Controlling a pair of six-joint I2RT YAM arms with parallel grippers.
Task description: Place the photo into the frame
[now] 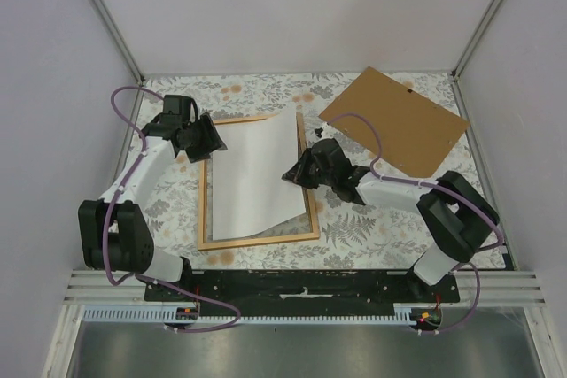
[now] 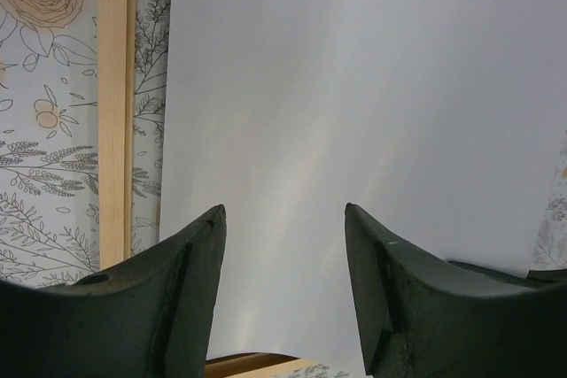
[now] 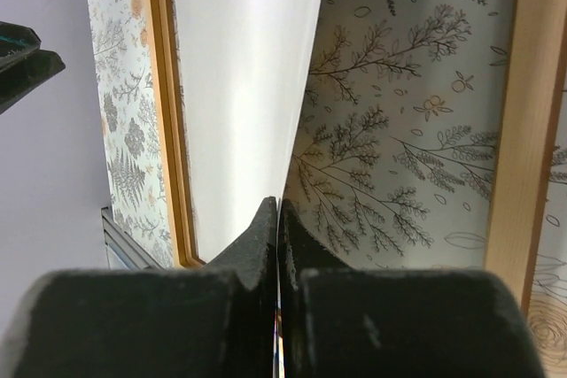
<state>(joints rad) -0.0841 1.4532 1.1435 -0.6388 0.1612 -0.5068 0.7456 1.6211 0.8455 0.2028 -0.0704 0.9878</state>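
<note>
Floral tablecloth [image 1: 372, 227] held the frame [image 1: 259, 240] at 9 o'clock of centre, photo [image 1: 252, 174] white-side-up, skewed across it. It looked thin, limp, light: pinch an edge. The right wrist view and the top external view showed right gripper [image 3: 277, 212] clamped on its 3 o'clock edge; left wrist view showed left gripper [image 2: 283, 236] spread above it.

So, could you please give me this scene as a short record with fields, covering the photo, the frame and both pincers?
photo: white side up, skewed, one long edge raised, not yet flat in the frame
frame: lies flat on the patterned table
left pincer: open, over the photo's white side
right pincer: shut on the photo's raised edge
backing board: far right, apart from the frame
</note>
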